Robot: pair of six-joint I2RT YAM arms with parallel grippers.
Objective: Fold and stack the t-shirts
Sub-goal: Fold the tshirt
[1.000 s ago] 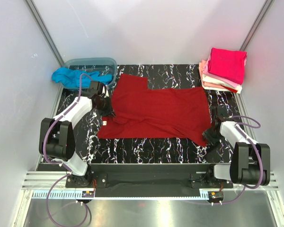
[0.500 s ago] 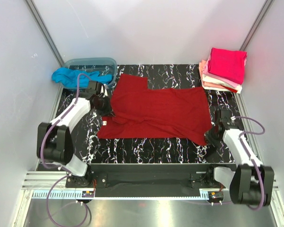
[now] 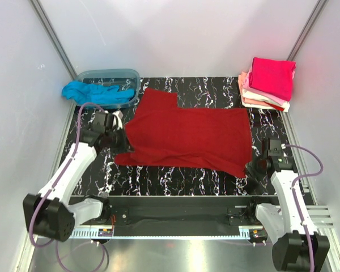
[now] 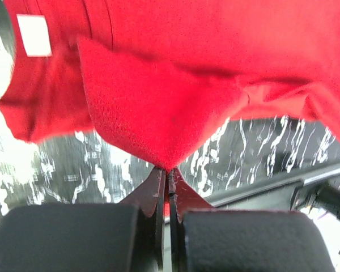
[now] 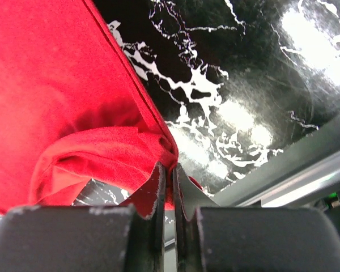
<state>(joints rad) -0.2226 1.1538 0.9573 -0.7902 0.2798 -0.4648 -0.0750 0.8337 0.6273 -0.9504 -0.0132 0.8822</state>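
Observation:
A dark red t-shirt (image 3: 187,133) lies spread on the black marbled table (image 3: 175,175). My left gripper (image 3: 122,141) is shut on its left edge; in the left wrist view the left gripper (image 4: 168,170) pinches a fold of the red t-shirt (image 4: 175,102), with the white neck tag (image 4: 34,35) at upper left. My right gripper (image 3: 252,168) is shut on the shirt's near right corner; in the right wrist view the right gripper (image 5: 170,167) clamps the hemmed corner (image 5: 102,147). A turquoise t-shirt (image 3: 93,92) hangs over the tub. Folded magenta, pink, peach and white shirts (image 3: 269,82) are stacked at the back right.
A translucent blue-grey plastic tub (image 3: 110,79) stands at the back left corner. White walls close in on both sides and behind. The table's metal front rail (image 3: 175,207) runs along the near edge between the arm bases.
Both arms have drawn back toward the near edge. The left gripper has pulled the shirt's left edge nearer and leftward, and the right gripper has lifted its near right corner.

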